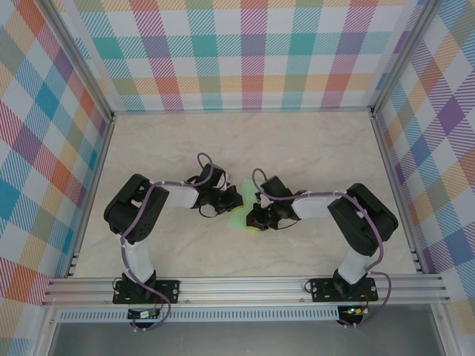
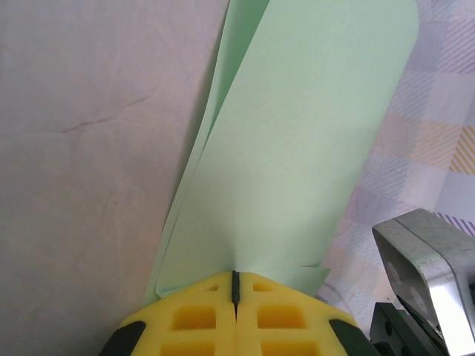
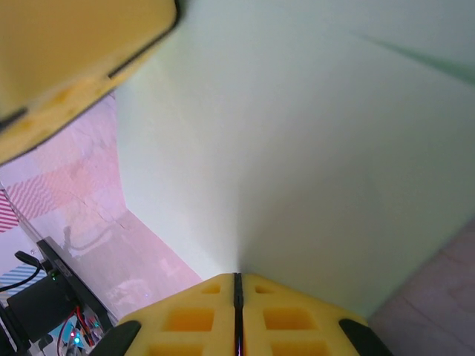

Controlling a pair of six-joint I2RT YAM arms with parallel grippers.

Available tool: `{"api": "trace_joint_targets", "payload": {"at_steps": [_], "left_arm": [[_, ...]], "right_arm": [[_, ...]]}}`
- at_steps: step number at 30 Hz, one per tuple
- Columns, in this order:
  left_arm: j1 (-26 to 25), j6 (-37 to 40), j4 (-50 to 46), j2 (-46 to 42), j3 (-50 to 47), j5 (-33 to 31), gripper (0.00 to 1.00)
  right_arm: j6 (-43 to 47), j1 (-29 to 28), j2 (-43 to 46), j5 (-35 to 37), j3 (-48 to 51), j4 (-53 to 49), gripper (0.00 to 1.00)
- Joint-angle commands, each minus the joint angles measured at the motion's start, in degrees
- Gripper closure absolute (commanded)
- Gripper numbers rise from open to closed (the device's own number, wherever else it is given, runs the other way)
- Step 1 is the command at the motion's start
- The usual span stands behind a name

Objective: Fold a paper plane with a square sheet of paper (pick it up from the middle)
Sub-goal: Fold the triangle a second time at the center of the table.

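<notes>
The pale mint-green sheet of paper (image 1: 237, 217) lies between my two grippers on the middle of the table. In the left wrist view the paper (image 2: 297, 148) is folded lengthwise into overlapping layers, and my left gripper (image 2: 236, 278) is shut on its near end. My right gripper (image 3: 237, 278) is shut on a broad flat part of the paper (image 3: 297, 148). From above, the left gripper (image 1: 230, 202) and right gripper (image 1: 256, 216) nearly touch. A yellow finger (image 3: 67, 59) of the left gripper shows at the top left of the right wrist view. Whether the paper has a paper plane's shape I cannot tell.
The marbled tabletop (image 1: 312, 148) spreads around both arms, enclosed by plaid walls (image 1: 245, 52). An aluminium rail (image 1: 245, 285) runs along the near edge by the arm bases. A grey metal part (image 2: 427, 259) sits low right in the left wrist view.
</notes>
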State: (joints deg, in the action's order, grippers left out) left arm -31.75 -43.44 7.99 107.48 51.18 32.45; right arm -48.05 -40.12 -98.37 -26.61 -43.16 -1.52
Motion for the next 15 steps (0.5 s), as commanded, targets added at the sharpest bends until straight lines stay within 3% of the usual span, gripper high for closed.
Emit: {"api": "trace_joint_targets", "payload": {"at_steps": [1, 15], "left_arm": [[0.02, 0.31, -3.58, 2.03, -2.05, -3.26, 1.00], [0.02, 0.22, -3.59, 1.72, -2.27, -3.30, 1.00]], "right_arm": [[-0.29, -0.18, 1.49, -1.06, 2.00, -3.65, 0.90], [1.77, -0.39, 3.75, -1.44, 4.45, -6.20, 0.90]]}}
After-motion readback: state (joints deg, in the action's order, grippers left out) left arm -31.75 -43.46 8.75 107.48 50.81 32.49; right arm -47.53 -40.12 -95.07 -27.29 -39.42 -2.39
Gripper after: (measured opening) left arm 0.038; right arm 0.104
